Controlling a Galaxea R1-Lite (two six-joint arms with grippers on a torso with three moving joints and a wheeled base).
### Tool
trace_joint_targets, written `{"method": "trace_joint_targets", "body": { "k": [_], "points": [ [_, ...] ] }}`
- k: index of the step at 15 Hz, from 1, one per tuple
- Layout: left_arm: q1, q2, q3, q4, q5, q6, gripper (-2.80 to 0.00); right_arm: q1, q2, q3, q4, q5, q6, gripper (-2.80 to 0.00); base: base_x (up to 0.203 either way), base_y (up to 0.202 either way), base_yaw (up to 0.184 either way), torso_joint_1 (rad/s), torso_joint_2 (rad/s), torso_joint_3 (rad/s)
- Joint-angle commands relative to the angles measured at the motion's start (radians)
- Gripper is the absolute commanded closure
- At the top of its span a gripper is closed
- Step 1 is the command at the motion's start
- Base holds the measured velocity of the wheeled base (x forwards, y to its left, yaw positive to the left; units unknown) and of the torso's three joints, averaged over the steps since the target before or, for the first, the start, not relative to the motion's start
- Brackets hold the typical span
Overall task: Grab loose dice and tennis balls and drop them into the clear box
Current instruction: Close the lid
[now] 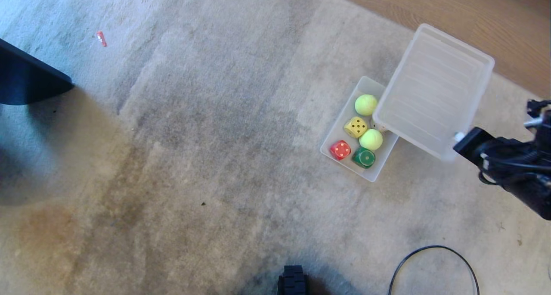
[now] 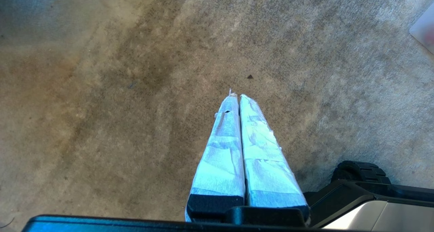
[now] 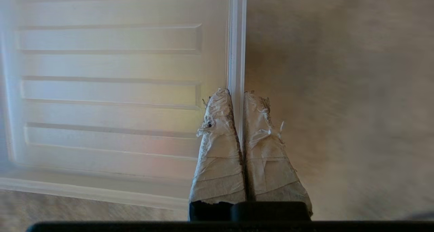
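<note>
Deep translucent rectangular plastic tub, the clear box (image 1: 332,145), sits on the worn beige carpet (image 1: 206,157) toward the right of the head view. Inside it: two fuzzy yellow-green tennis balls (image 1: 366,104), one at the box's far end, the other (image 1: 371,139) mid-box; a yellow die with dark pips (image 1: 356,127) between and beside them; a red die (image 1: 340,150) and a green die (image 1: 363,157) side by side at the box's near end. A sliver of a pale, cream-coloured thing (image 1: 375,125) shows by the box's right wall; cannot tell more.

Flat ribbed clear plastic tray (image 1: 434,92) is held tilted above the box's right side, overlapping its right wall. Right hand (image 3: 238,96), fingers wrapped in pale tape, clamped together on the tray's rim by the corner nearest the robot.

Left hand (image 2: 236,96), taped fingers pressed together on nothing, hangs over bare carpet well left of the box. Thin black cable loop (image 1: 432,265) lies on the carpet nearer the robot than the box.
</note>
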Motion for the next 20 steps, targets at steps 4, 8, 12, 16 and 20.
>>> {"method": "trace_joint_targets", "body": {
  "k": [4, 8, 12, 16, 20],
  "points": [
    [0.000, 0.000, 0.000, 0.000, 0.001, -0.002, 0.00, 0.177, 0.381, -0.149, -0.090, -0.042, 0.040, 0.00, 0.000, 0.000, 0.000, 0.000, 0.00, 0.000],
    [0.000, 0.000, 0.000, 0.000, 0.001, -0.002, 0.00, 0.193, 0.485, -0.179, -0.102, -0.065, 0.038, 0.00, 0.000, 0.000, 0.000, 0.000, 0.00, 0.000],
    [0.000, 0.000, 0.000, 0.000, 0.001, -0.002, 0.00, 0.170, 0.483, -0.179, -0.170, -0.069, 0.025, 0.00, 0.000, 0.000, 0.000, 0.000, 0.00, 0.000],
    [0.000, 0.000, 0.000, 0.000, 0.001, -0.002, 0.00, 0.170, 0.466, -0.171, -0.173, -0.150, -0.085, 0.00, 0.000, 0.000, 0.000, 0.000, 0.00, 0.000],
    [0.000, 0.000, 0.000, 0.000, 0.001, -0.002, 0.00, 0.175, 0.423, -0.158, -0.152, -0.181, -0.109, 0.00, 0.000, 0.000, 0.000, 0.000, 0.00, 0.000]
  ]
}}
